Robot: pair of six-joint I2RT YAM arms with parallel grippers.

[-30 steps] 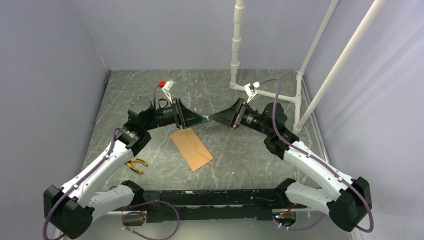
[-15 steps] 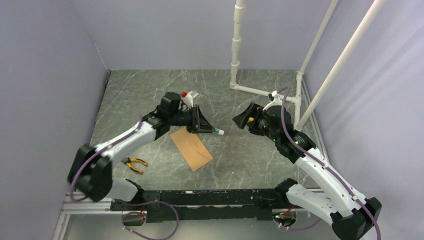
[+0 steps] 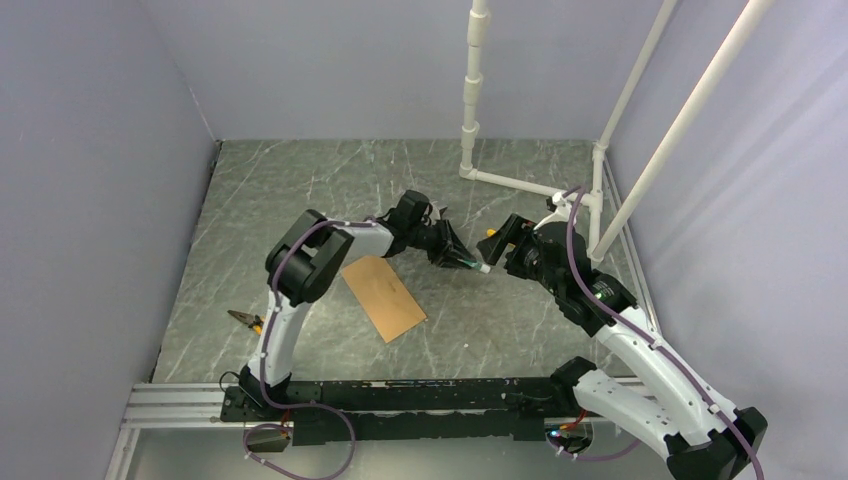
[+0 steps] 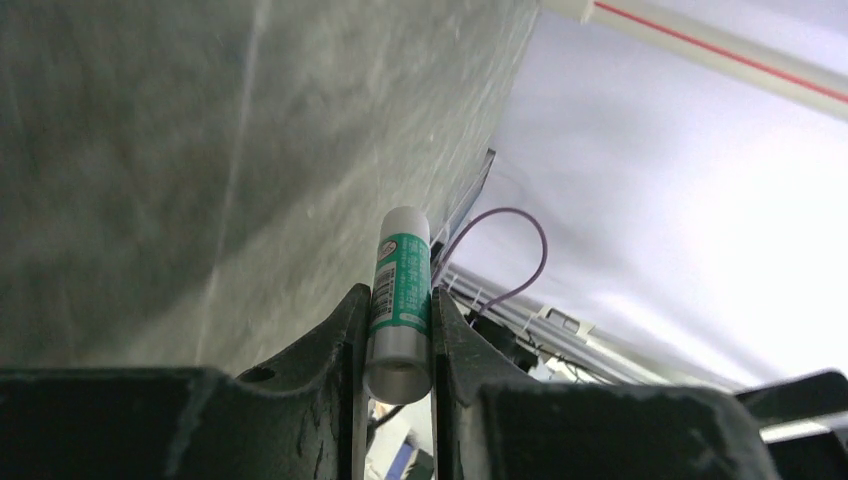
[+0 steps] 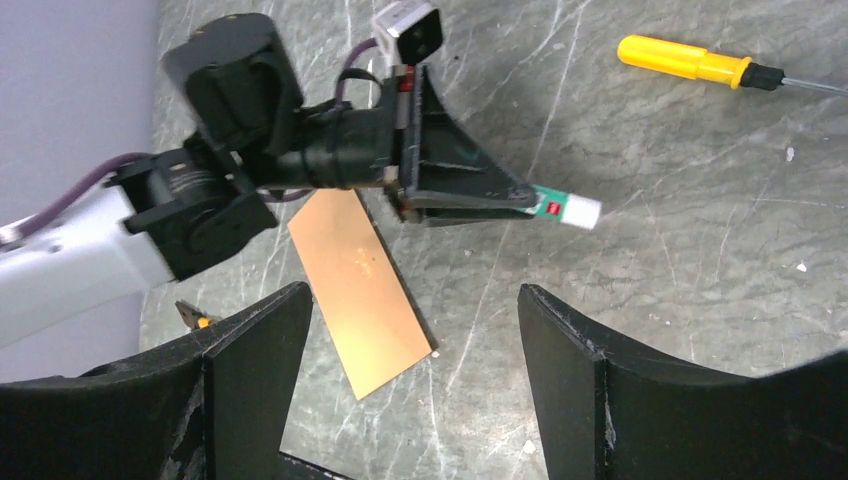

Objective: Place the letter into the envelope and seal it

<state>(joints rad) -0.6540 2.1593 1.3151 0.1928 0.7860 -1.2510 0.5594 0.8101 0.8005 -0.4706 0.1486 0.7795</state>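
Observation:
The brown envelope (image 3: 383, 297) lies flat on the table, its flap not showing; the right wrist view shows the envelope (image 5: 360, 287) just beyond my open fingers. The letter is out of view. My left gripper (image 3: 455, 258) is shut on a green glue stick (image 4: 400, 290) with a white cap, held above the table to the right of the envelope. The stick's capped tip (image 3: 480, 268) points at my right gripper (image 3: 497, 240). That gripper (image 5: 415, 295) is open with nothing in it, facing the left gripper (image 5: 520, 197) and the glue stick (image 5: 562, 207).
A yellow-handled screwdriver (image 5: 685, 62) lies on the table beyond the glue stick. Yellow-handled pliers (image 3: 245, 319) lie at the near left. A white pipe frame (image 3: 530, 185) stands at the back right, close behind the right arm.
My left gripper has swung to the right with the glue stick. My right gripper, which met the stick's tip a second ago, has opened and drawn back to the right.

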